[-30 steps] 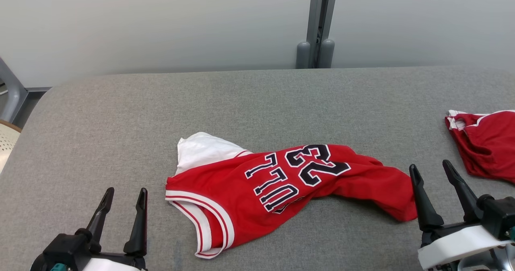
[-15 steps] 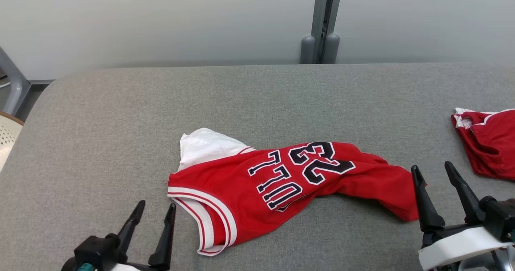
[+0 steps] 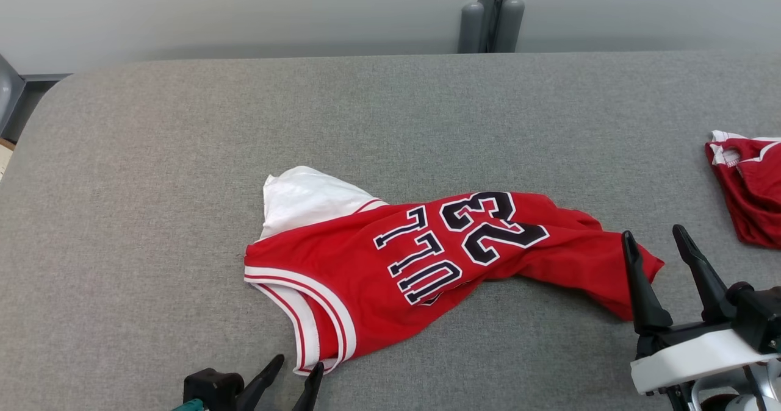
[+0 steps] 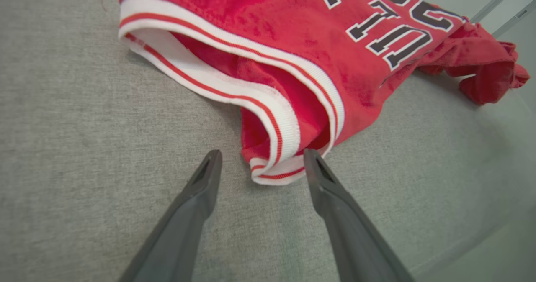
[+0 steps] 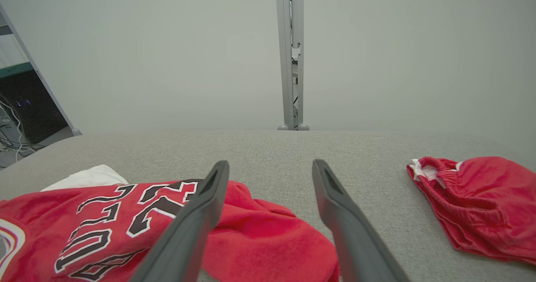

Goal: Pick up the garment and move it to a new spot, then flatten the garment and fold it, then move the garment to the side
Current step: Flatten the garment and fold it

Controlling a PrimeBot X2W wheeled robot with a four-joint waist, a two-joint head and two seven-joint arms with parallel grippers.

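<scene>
Garment: a red jersey lies crumpled in the middle of the grey desk – number and lettering face up, and a white panel shows at its far left corner.
Garment since a second ago: same folds and same outline; its small shift in the head view goes with the whole picture, so the camera has moved, not the cloth.
Left claw: the left claw is open. It has swung in from the lower left corner of the head view to the near edge of the jersey.
Left claw, wrist view: the tips of the left claw flank the lowest loop of the white-and-red armhole trim; the right-hand tip is at the trim's edge – whether it touches the cloth I cannot tell.
Right claw: the right claw is spread wide and holds nothing. It sits in much the same place at the lower right as before, at the jersey's right end.
Right claw, wrist view: the bunched red end of the jersey lies behind one finger of the right claw and spreads under the gap between the fingers.
Second garment: red shorts lie at the desk's right edge, well apart from the jersey.
Background: a grey post stands behind the desk's far edge, nearer the top of the head view than a second ago.
</scene>
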